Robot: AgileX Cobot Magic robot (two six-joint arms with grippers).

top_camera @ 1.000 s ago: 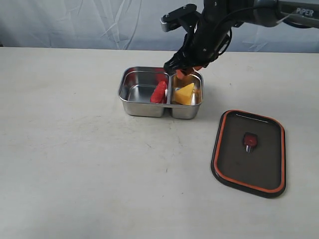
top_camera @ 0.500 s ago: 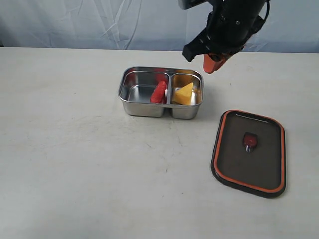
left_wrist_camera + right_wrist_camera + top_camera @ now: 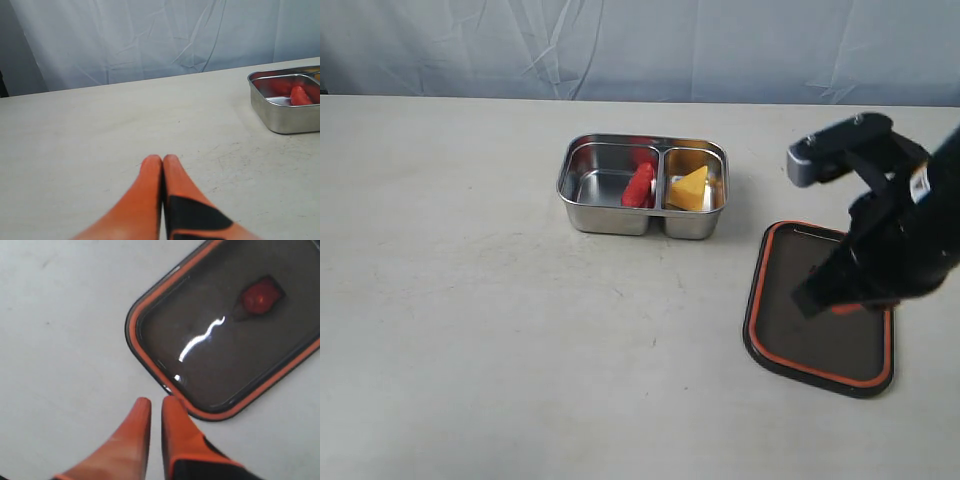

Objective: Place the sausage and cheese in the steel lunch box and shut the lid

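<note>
The steel lunch box (image 3: pixel 582 190) stands open on the table. The red sausage (image 3: pixel 639 186) leans against the divider in its left compartment, and the yellow cheese (image 3: pixel 689 189) lies in the right one. The dark lid (image 3: pixel 798 345) with its orange rim lies flat to the right of the box. My right arm (image 3: pixel 885 230) hangs over the lid and hides its valve in the exterior view. In the right wrist view my right gripper (image 3: pixel 153 402) is shut and empty at a corner of the lid (image 3: pixel 225 340), and the red valve (image 3: pixel 260 296) shows. My left gripper (image 3: pixel 162 159) is shut and empty, high over bare table, apart from the box (image 3: pixel 285 112).
A pale wrinkled cloth backdrop (image 3: pixel 620 45) runs behind the table's far edge. The tabletop (image 3: pixel 470 300) is light and scuffed. The left arm does not show in the exterior view.
My right arm has swung from above the lunch box's cheese compartment, up and to the right, then down over the lid. The cheese stays in the box.
</note>
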